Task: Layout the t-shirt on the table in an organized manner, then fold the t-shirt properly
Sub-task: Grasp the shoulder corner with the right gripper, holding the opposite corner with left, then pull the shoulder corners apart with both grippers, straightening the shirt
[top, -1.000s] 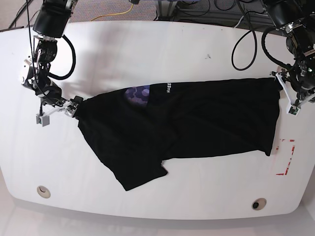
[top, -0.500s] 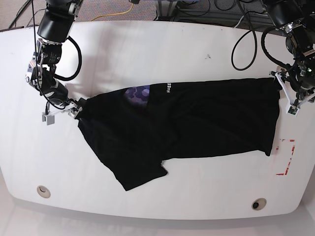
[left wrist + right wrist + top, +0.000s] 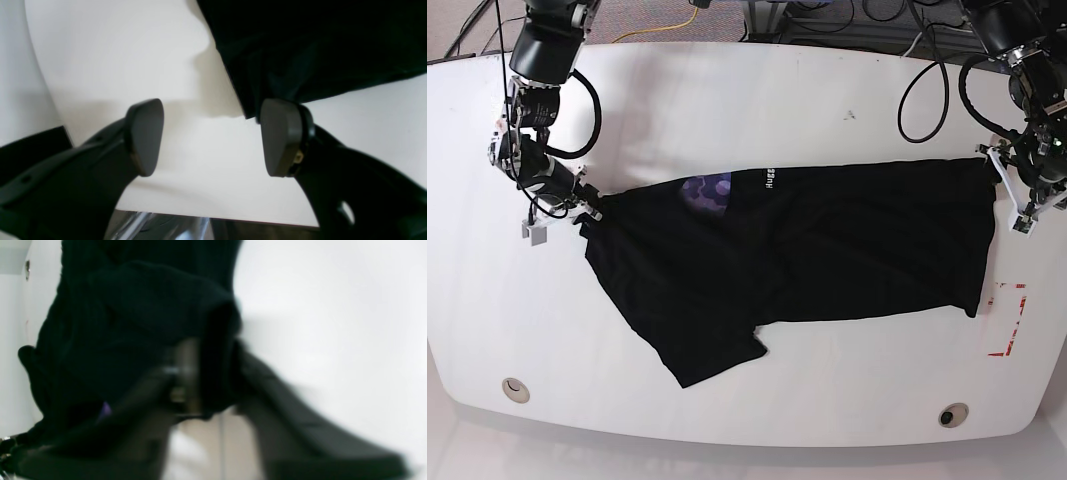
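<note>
Sprawling across the middle of the white bench (image 3: 727,100), the black t-shirt (image 3: 827,245) lies wrinkled, one sleeve trailing toward the lower left of the frame. At the left edge of the cloth the right claw (image 3: 587,212) is clenched on the t-shirt's corner. At the right edge the left claw (image 3: 1012,195) stands released, jaws wide apart, both pads clear above the hem.

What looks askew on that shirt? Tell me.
The t-shirt lies crooked on the table: its lower left part sags diagonally toward the front edge, a purple print shows near the top, and the right end effector pinches the left corner.
</note>
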Robot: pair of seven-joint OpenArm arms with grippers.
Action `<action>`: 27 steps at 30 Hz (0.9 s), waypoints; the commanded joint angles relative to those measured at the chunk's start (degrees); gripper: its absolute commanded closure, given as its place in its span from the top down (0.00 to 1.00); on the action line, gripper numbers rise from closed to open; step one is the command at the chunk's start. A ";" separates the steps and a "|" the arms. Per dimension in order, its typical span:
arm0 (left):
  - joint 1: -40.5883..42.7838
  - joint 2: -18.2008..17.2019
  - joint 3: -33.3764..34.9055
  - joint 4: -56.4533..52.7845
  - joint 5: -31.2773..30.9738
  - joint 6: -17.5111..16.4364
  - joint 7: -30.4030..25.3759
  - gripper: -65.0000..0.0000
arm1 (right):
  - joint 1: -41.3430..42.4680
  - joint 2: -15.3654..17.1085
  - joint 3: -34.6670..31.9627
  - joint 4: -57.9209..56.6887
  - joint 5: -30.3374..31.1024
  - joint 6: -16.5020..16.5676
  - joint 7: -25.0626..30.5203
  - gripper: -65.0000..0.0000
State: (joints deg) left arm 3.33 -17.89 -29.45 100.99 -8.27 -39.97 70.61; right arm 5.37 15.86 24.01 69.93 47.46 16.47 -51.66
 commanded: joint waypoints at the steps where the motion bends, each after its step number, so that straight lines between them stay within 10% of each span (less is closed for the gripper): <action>1: -0.56 -1.93 -0.57 1.03 0.14 -0.03 -0.76 0.66 | 1.18 1.07 0.21 0.97 1.02 0.45 0.89 0.05; 27: 0.40 0.26 -7.25 0.68 -5.57 -0.03 -0.76 0.80 | 1.10 0.89 0.03 1.06 0.67 0.45 0.89 0.00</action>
State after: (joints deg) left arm 4.45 -16.56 -36.77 100.79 -11.92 -39.97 70.70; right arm 5.54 15.88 23.90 69.95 47.16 16.49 -51.59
